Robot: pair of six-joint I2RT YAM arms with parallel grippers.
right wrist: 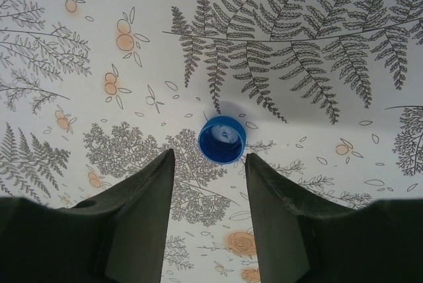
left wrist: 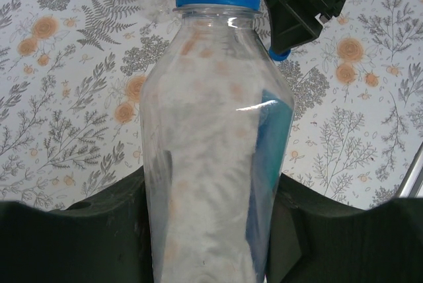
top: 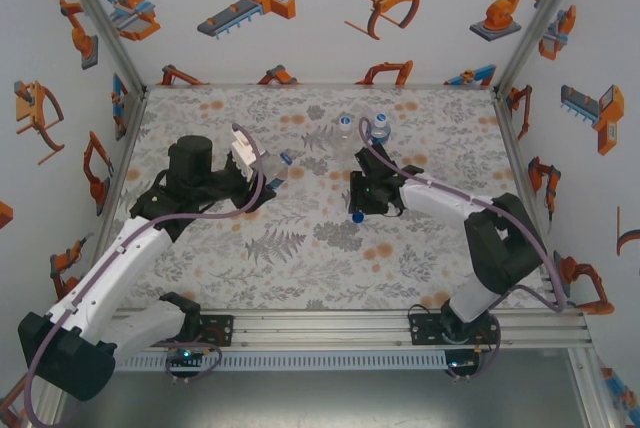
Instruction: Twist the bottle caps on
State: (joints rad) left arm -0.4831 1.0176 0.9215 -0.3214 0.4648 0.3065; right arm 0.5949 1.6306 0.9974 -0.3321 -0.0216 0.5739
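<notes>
left claw clamps bottle | right claw parted near blue cap | right wrist: cap hollow-side up

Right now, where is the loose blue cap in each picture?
Top external: the blue cap is near the middle.
Left wrist: upper right, beside the bottle, partly hidden.
Right wrist: dead centre.
Shared landmark: the right gripper, next to the cap in all three views.

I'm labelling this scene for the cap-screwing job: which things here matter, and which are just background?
Job: gripped bottle; loose blue cap; two standing bottles at the back.
Not the job: floral mat; robot pictures on the walls.
</notes>
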